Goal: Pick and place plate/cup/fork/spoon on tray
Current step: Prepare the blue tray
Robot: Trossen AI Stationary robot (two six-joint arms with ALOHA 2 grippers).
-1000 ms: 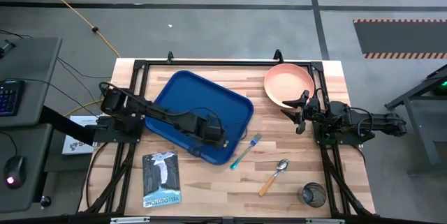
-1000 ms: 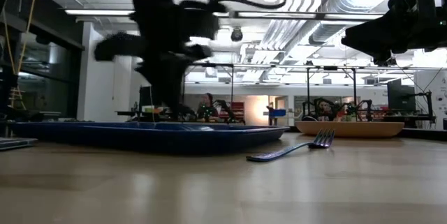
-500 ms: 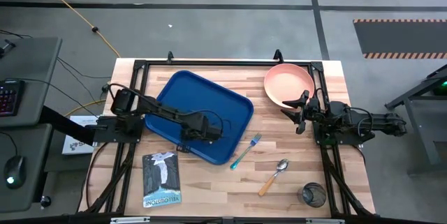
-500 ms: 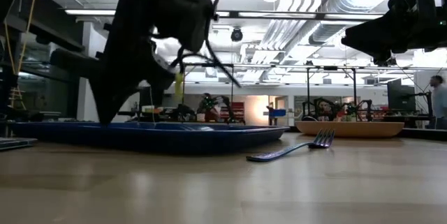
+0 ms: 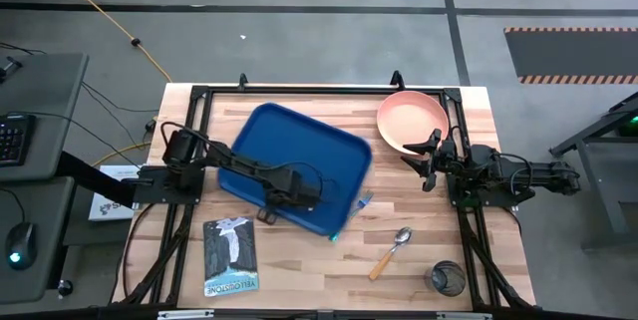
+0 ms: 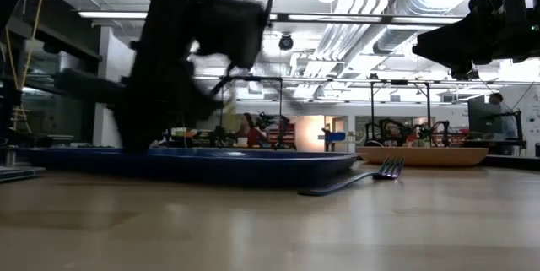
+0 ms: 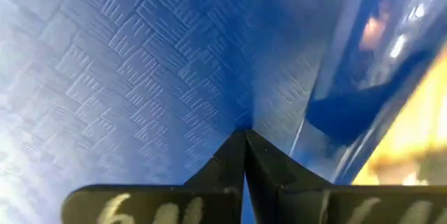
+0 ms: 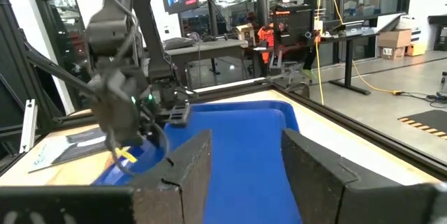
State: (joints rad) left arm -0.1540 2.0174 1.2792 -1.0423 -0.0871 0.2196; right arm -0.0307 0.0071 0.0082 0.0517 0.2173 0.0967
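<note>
The blue tray (image 5: 289, 151) lies flat on the table's left half, and also shows in the low view (image 6: 194, 165). My left gripper (image 5: 309, 195) is shut, its tips down on the tray's floor near the front left rim. The blue-handled fork (image 5: 359, 205) lies right at the near right rim, its handle partly hidden by the tray; its tines show in the low view (image 6: 390, 167). The orange-handled spoon (image 5: 391, 250) and the dark cup (image 5: 447, 278) rest near the front right. The peach plate (image 5: 412, 121) sits at the far right. My right gripper (image 5: 424, 156) is open, beside the plate. My left gripper presses its shut fingertips (image 7: 244, 140) down on the tray's textured floor (image 7: 154, 77), close to the raised rim (image 7: 349, 56). The fingers slant down from the table's left side. The tray stays flat on the table.
A dark booklet (image 5: 230, 256) lies at the front left, near the tray's near corner. Black frame rails (image 5: 299, 89) run along the table's far, left and right sides. Bare wood shows between tray and plate and along the front edge.
My left gripper has drawn back a little toward the left, then gone toward the table's right edge with its shut tips on the tray. The tray has slid right and turned slightly, and its near right rim now reaches the fork's handle.
</note>
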